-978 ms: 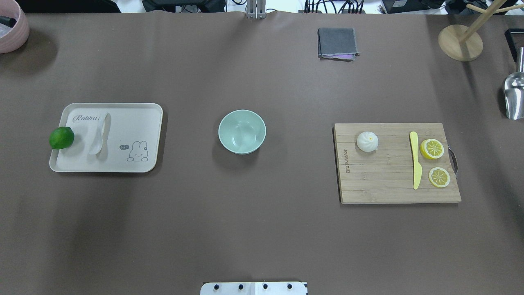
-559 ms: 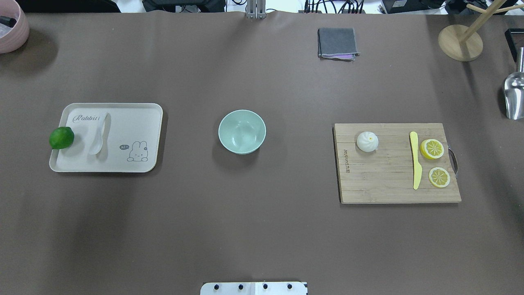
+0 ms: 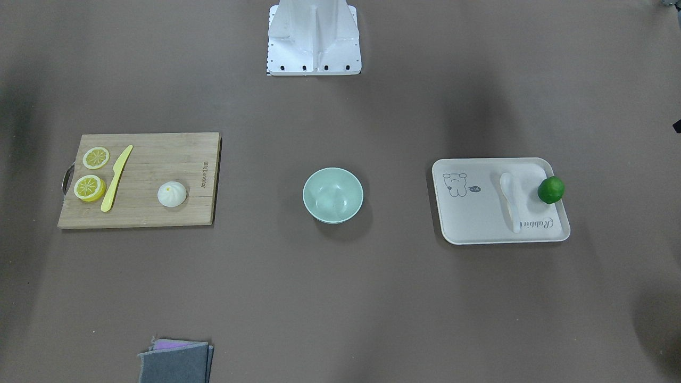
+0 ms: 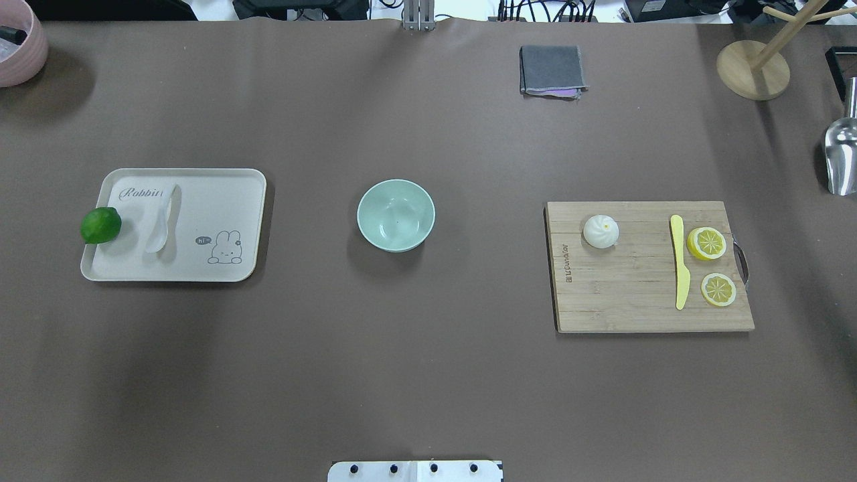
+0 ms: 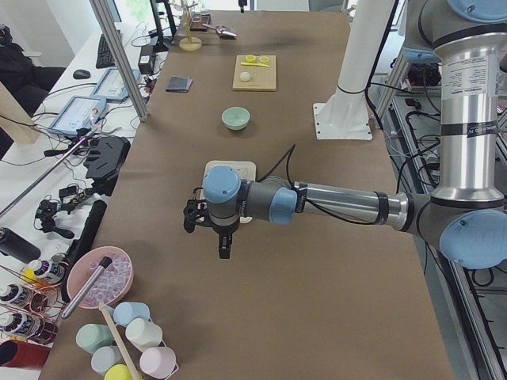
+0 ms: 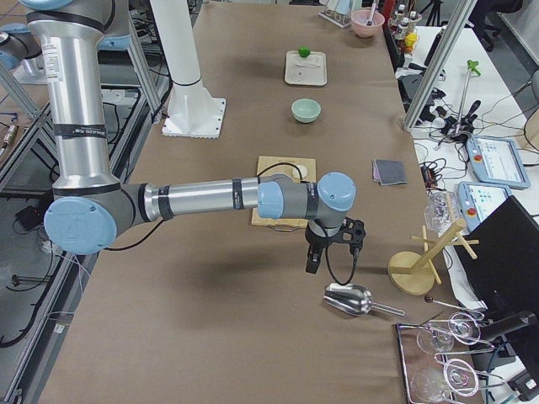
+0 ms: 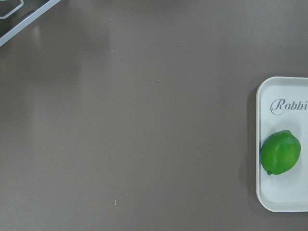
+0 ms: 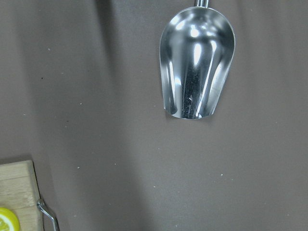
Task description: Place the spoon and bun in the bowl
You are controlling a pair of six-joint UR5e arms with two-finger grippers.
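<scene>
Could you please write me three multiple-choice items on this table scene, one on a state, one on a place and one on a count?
1. The bowl is:
A. upside down
B. upright and empty
C. full of soup

2. The spoon lies:
A. on the tray, near the lime
B. on the bare table
C. on a folded cloth

3. How many lemon slices are on the cutting board?
A. four
B. three
C. two

Answers:
1 B: the overhead and front-facing views both show its inside bare.
2 A: it rests on the tray's surface, with the lime at the tray's edge beside it.
3 C: two slices lie next to the yellow knife.
</scene>
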